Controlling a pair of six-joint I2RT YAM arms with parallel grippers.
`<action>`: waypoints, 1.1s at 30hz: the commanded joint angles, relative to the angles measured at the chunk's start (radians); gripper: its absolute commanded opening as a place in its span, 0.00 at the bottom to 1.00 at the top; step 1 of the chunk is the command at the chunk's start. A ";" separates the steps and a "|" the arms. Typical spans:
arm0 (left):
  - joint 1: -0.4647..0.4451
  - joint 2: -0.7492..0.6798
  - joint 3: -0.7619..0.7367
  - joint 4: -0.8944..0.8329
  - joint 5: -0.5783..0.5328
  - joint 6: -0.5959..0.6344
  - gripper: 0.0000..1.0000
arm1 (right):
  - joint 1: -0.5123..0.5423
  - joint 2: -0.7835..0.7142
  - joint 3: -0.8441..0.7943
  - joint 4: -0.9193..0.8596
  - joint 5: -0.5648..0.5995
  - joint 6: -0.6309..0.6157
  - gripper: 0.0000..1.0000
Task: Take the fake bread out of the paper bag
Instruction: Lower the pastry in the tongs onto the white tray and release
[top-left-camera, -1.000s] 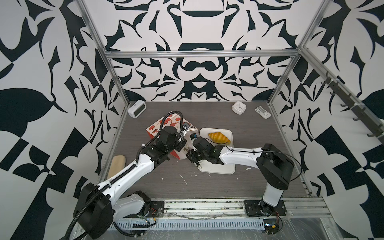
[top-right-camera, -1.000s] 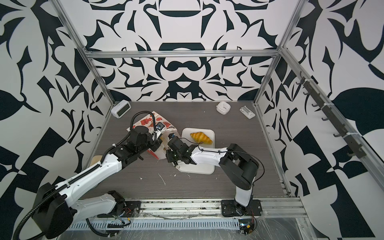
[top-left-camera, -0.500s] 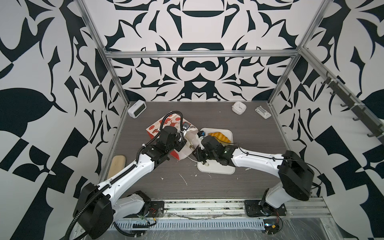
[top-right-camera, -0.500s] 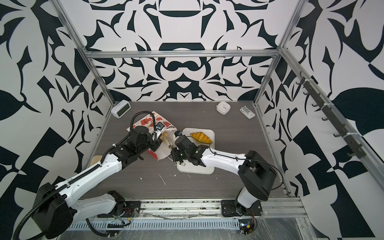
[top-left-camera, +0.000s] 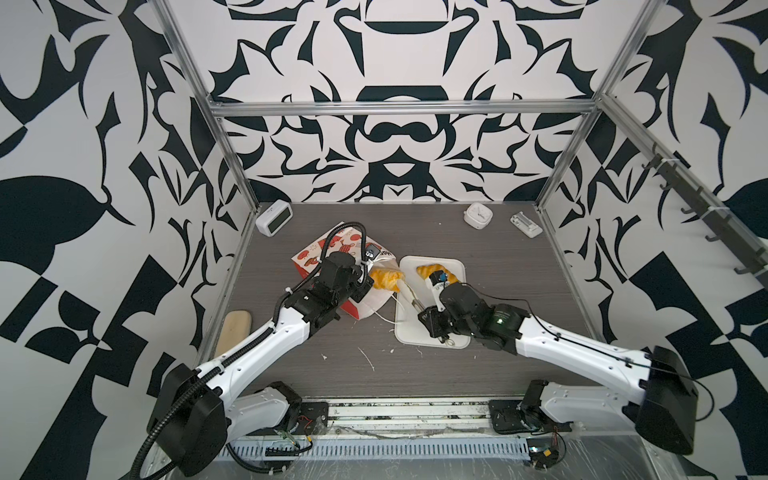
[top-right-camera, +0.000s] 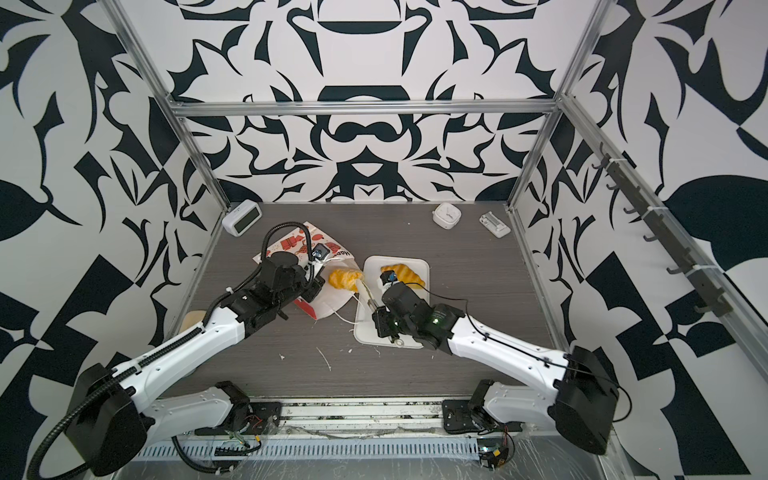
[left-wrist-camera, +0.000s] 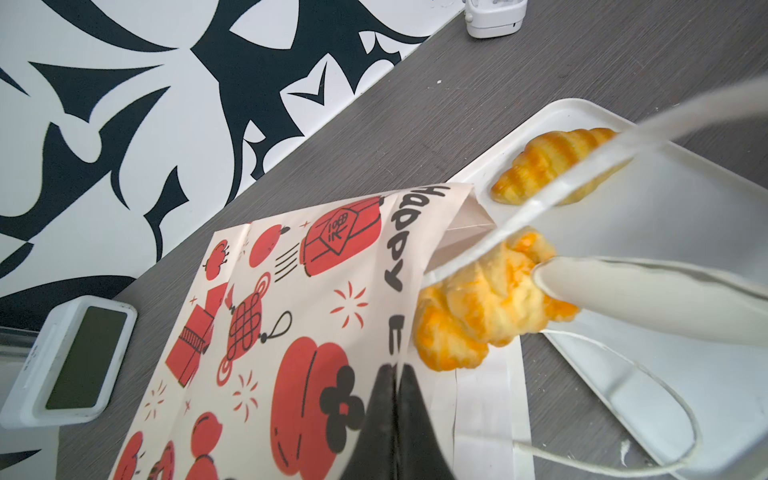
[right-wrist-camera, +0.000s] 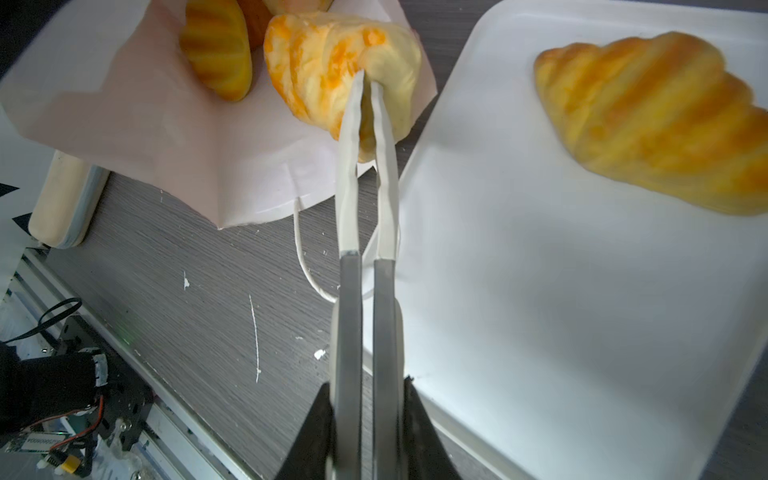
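Note:
The paper bag (top-left-camera: 322, 253) (top-right-camera: 291, 245) (left-wrist-camera: 291, 311) lies on its side, mouth facing the white tray (top-left-camera: 415, 334) (top-right-camera: 370, 330). My left gripper (left-wrist-camera: 395, 370) (top-left-camera: 362, 277) is shut on the upper edge of the mouth. My right gripper (right-wrist-camera: 368, 395) (top-left-camera: 428, 316) is shut on white tongs (right-wrist-camera: 365, 187) (top-left-camera: 409, 296). The tong tips pinch one fake bread (right-wrist-camera: 324, 70) (top-left-camera: 384, 277) (top-right-camera: 344, 277) (left-wrist-camera: 478, 307) at the bag's mouth. A ridged bun (right-wrist-camera: 216, 54) lies deeper inside. A croissant (right-wrist-camera: 656, 120) (top-right-camera: 405, 272) (left-wrist-camera: 552, 162) rests on the tray.
A white clock (top-left-camera: 274, 217) (left-wrist-camera: 79, 357) stands at the back left. Two small white devices (top-left-camera: 478, 215) (top-left-camera: 525, 224) sit at the back right. A beige pad (top-left-camera: 235, 332) lies by the left wall. The bag's cord handle (right-wrist-camera: 303, 257) trails beside the tray. Paper scraps dot the front.
My right arm has drawn back toward the right, and the tongs have closed on the bread and pulled it to the bag's mouth. The left arm has held still.

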 joint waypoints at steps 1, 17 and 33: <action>-0.003 0.005 -0.006 0.016 -0.011 -0.011 0.06 | -0.001 -0.108 -0.019 -0.063 0.061 0.045 0.24; -0.003 -0.002 -0.007 0.006 -0.008 -0.008 0.06 | -0.006 -0.387 -0.157 -0.367 0.135 0.221 0.25; -0.003 -0.001 -0.006 0.000 0.008 -0.009 0.06 | -0.040 -0.382 -0.147 -0.490 0.254 0.240 0.37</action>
